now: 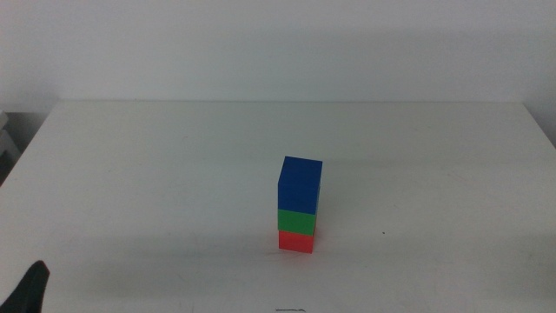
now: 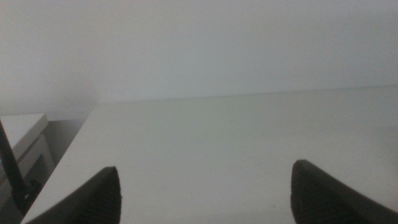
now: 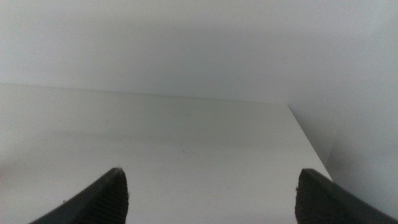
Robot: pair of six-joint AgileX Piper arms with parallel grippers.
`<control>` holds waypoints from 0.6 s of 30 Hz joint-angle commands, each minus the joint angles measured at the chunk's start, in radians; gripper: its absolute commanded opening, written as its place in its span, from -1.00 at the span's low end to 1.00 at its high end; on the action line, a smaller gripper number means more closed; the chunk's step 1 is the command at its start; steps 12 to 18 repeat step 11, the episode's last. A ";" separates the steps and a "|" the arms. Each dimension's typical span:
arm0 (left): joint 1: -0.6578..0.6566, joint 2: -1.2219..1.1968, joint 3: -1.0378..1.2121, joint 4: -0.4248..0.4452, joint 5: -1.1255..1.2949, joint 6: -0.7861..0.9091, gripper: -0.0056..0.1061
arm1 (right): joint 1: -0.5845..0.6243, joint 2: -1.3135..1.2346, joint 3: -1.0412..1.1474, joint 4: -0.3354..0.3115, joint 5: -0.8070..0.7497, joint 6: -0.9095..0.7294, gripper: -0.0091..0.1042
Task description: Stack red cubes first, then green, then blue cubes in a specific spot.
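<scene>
A three-cube tower stands upright on the white table [image 1: 174, 174], slightly right of centre in the middle view. The red cube [image 1: 296, 241] is at the bottom, the green cube [image 1: 297, 221] rests on it, and the blue cube [image 1: 300, 183] sits on top. Neither gripper touches the tower. My left gripper [image 2: 205, 186] is open over bare tabletop, and only a dark tip of it [image 1: 30, 287] shows at the bottom left corner of the middle view. My right gripper [image 3: 211, 190] is also open with nothing between its jaws, and it is outside the middle view.
The table's left edge [image 2: 68, 155] shows in the left wrist view, with a pale piece of furniture [image 2: 22, 134] beyond it. The table's right edge [image 3: 308, 140] shows in the right wrist view. A white wall stands behind the table.
</scene>
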 commanded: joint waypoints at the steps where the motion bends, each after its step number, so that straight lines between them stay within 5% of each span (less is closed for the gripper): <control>1: -0.001 -0.037 0.017 -0.004 -0.117 0.000 0.78 | -0.009 -0.019 0.010 0.004 -0.163 -0.012 0.46; 18: -0.001 -0.034 0.017 -0.004 -0.087 0.000 0.78 | -0.009 -0.019 0.054 0.007 -0.239 -0.012 0.46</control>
